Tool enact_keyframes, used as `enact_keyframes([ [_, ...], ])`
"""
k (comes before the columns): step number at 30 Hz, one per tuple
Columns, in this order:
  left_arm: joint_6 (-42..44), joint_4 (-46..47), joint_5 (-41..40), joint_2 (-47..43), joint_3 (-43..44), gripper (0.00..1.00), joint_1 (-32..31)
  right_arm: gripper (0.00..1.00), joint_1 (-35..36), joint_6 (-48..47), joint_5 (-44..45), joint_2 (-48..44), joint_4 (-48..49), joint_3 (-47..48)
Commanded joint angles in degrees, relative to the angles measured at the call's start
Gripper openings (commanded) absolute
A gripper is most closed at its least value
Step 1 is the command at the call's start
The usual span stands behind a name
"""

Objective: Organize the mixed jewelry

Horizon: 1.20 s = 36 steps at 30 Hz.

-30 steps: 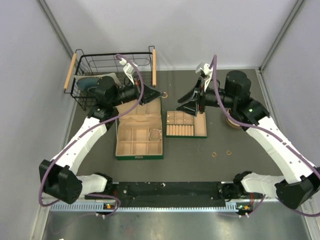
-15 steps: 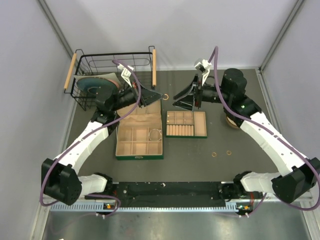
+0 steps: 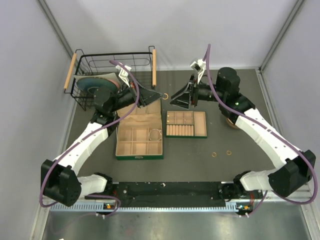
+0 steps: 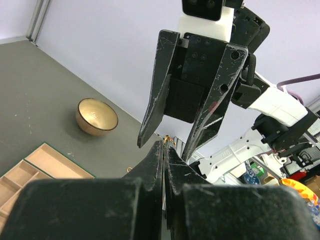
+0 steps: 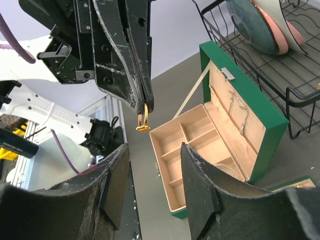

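Note:
My left gripper (image 3: 160, 98) is shut on a small gold ring (image 3: 165, 95), pinched at its fingertips and held in the air above the table. The right wrist view shows that ring (image 5: 143, 120) hanging from the left fingers. My right gripper (image 3: 173, 97) faces it, open, with its tips a short way from the ring and nothing between them. From the left wrist, the ring (image 4: 167, 138) shows just before the right gripper's spread fingers (image 4: 152, 95). Two more gold rings (image 3: 214, 154) (image 3: 229, 152) lie on the table at the right. A thin silver bracelet (image 3: 155, 134) rests in the open green box (image 3: 139, 156).
A beige tray insert (image 3: 186, 136) lies right of the box. A tan bowl (image 3: 232, 123) sits partly under my right arm. A black wire basket (image 3: 85, 57) with plates stands at the back left, close behind my left arm.
My right gripper has moved slightly left toward the left gripper's tip, staying open. The left arm shifted slightly, still pinching the ring.

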Motion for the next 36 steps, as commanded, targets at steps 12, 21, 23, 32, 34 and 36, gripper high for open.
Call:
enact_keyframes([
  [12, 0.83, 2.66, -0.04, -1.4, -0.53, 0.0, -0.21, 0.43, -0.58, 3.81, -2.57, 0.85, 6.65, 3.01],
  [21, 1.01, 2.48, -0.13, -1.4, -0.36, 0.0, -0.65, 0.41, -0.49, 4.6, -3.01, 2.43, 7.27, 3.98],
  [23, 1.1, 2.48, -0.21, -1.22, -0.36, 0.0, -0.65, 0.4, -0.58, 4.6, -3.1, 2.69, 7.35, 4.06],
  [32, 2.24, 1.34, -0.3, -1.05, -0.27, 0.0, -0.83, 0.32, -0.58, 5.13, -3.72, 3.04, 7.44, 4.77],
  [34, 2.5, 1.17, -0.39, -1.05, -0.27, 0.0, -0.91, 0.31, -0.58, 5.39, -3.98, 3.22, 7.62, 4.94],
  [36, 2.59, 0.99, -0.39, -1.13, -0.27, 0.0, -0.91, 0.29, -0.49, 5.57, -4.07, 3.39, 7.71, 5.12],
])
